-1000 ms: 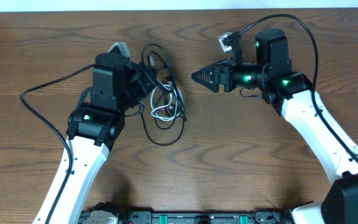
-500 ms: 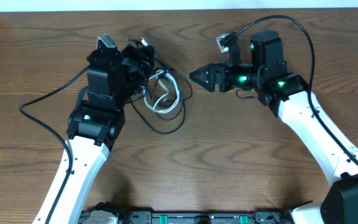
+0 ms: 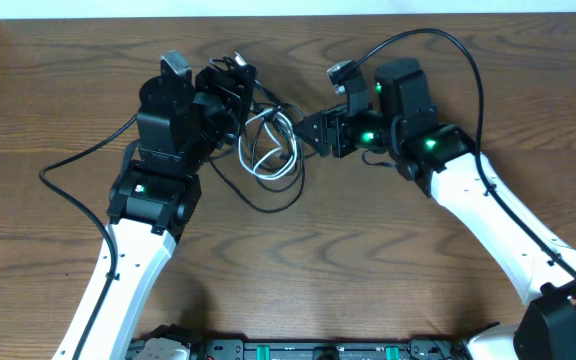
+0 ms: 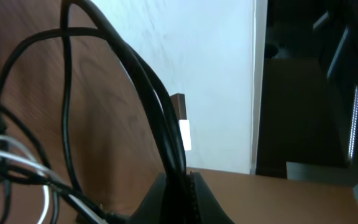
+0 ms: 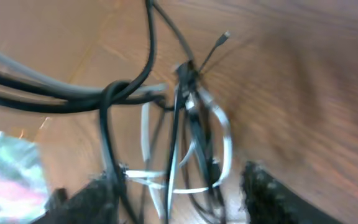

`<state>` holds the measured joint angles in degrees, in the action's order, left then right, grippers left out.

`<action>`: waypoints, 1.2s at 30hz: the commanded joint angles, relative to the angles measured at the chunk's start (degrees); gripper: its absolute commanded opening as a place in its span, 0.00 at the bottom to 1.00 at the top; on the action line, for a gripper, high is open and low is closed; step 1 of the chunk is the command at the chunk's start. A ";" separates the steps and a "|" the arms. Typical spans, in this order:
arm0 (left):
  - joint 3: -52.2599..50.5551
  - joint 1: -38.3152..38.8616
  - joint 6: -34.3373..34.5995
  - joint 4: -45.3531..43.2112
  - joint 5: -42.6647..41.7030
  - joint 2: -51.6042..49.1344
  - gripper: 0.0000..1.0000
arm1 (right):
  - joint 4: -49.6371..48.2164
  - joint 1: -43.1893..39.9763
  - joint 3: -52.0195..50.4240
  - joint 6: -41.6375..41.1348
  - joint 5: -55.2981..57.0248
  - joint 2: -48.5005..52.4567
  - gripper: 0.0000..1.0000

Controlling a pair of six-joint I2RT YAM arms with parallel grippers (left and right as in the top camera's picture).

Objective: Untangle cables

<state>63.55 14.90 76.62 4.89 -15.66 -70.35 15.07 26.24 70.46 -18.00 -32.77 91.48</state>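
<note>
The left gripper [image 4: 179,180] clamps the black cables [image 4: 148,93] at the far middle of the table [image 3: 368,260]. The right gripper [image 3: 310,132], fingers spread, faces the white cable [image 3: 266,160]. Separating seems underway; next it likely needs one strand gripped and drawn away

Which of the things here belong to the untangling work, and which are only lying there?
For the job:
- black cables, pinched in the left pincer
- white cable, tangled among them
- right pincer, open beside the tangle

Only there:
- table
- arm wires, part of the robot
</note>
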 commanded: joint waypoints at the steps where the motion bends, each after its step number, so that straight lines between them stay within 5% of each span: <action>1: 0.72 0.02 -3.21 -0.15 -1.90 0.39 0.07 | -0.07 0.92 0.57 4.11 6.16 -0.39 0.40; 6: 0.72 0.02 -9.20 6.40 -1.90 0.37 0.07 | 0.61 0.00 0.57 7.17 7.56 -0.42 0.01; 11: 0.70 -0.13 -33.51 14.91 -1.51 0.37 0.07 | 2.14 -4.98 0.66 3.91 14.58 -3.19 0.01; 15: 0.70 -1.01 -44.96 21.09 -1.11 0.37 0.07 | 4.74 -10.88 0.79 1.60 20.44 -8.20 0.01; 25: 0.70 -6.62 -48.02 36.94 20.48 0.37 0.07 | 16.46 -22.21 0.79 -2.84 33.09 -19.17 0.01; 36: 0.70 -7.21 -50.49 37.07 20.81 0.37 0.07 | 28.02 -33.70 0.79 -8.35 34.12 -19.56 0.01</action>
<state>63.55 7.88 27.33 42.04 3.18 -70.37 42.06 -5.74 70.46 -24.27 -0.30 72.03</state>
